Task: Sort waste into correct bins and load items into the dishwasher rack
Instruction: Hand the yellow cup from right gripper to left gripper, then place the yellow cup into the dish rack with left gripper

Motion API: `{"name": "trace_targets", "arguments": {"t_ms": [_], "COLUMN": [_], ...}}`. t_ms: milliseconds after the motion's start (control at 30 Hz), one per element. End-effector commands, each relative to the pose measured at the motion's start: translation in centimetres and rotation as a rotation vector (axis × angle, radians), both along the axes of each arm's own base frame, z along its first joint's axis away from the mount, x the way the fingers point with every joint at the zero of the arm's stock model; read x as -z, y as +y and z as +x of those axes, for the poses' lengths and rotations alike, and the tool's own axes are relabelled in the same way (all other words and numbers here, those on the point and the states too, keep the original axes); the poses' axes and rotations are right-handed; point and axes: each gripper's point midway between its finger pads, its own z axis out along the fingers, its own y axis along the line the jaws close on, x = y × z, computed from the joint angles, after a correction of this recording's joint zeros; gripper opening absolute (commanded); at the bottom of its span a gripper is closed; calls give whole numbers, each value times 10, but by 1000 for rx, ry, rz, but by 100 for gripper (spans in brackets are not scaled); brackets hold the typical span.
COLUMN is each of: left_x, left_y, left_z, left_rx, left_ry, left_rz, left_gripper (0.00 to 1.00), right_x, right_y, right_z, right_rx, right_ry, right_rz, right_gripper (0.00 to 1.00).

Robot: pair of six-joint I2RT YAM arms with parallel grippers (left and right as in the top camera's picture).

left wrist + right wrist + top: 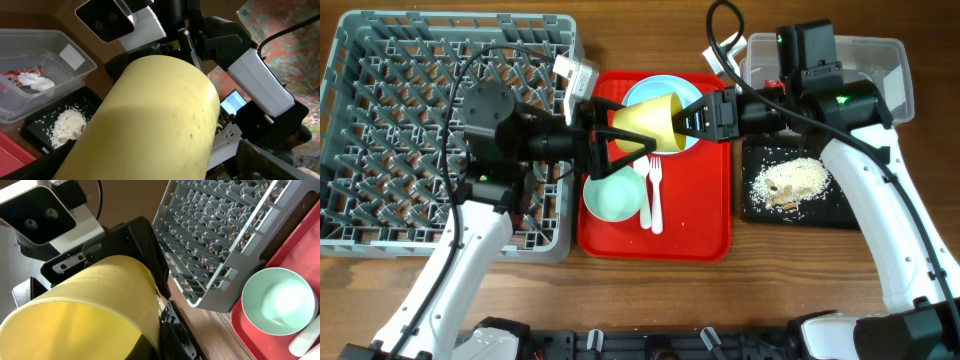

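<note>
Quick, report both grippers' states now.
Left gripper: wide open around the yellow cup.
Right gripper: also at the cup, closed on its wall.

A yellow cup (653,122), pale green bowl (615,194), red tray (705,220), grey lattice rack (410,110), black tray (752,205).

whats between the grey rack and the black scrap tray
The red serving tray, carrying the green bowl, white cutlery and blue bowl; overhead view shows it.
</note>
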Motion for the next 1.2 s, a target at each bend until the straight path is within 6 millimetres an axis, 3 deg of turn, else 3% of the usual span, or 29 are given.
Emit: {"name": "trace_targets", "arguments": {"t_ms": [0, 133, 200, 333, 633, 833, 967, 1067, 1167], "left_x": [-4, -4, -4, -5, -5, -3, 4, 10, 22], "left_y": [-4, -4, -4, -4, -4, 6, 24, 38, 54], "left_z": [3, 4, 4, 7, 8, 16, 29, 38, 47], "left_rx": [-18, -26, -26, -41, -49, -83, -142, -189, -242], "left_ry": [-2, -2, -3, -6, -15, -1, 50, 85, 89], "left_rz": [-4, -4, -4, -5, -6, -1, 11, 19, 49], "left_gripper": [94, 84, 75, 68, 62, 53, 51, 52, 52], "right_x": [-1, -1, -1, -1, -1, 2, 4, 11, 31], "right_y": [3, 2, 2, 2, 2, 1, 0, -4, -20], "right_z": [-4, -4, -4, -4, -4, -3, -1, 7, 26], "right_rx": [-23, -23, -23, -23, -22, -11, -1, 39, 151], "right_ry": [14, 14, 14, 15, 17, 19, 15, 7, -14], "right_rz": [26, 26, 26, 26, 25, 10, -2, -46, -179], "right_gripper": [4, 4, 5, 4, 5, 31, 42, 50, 57]}}
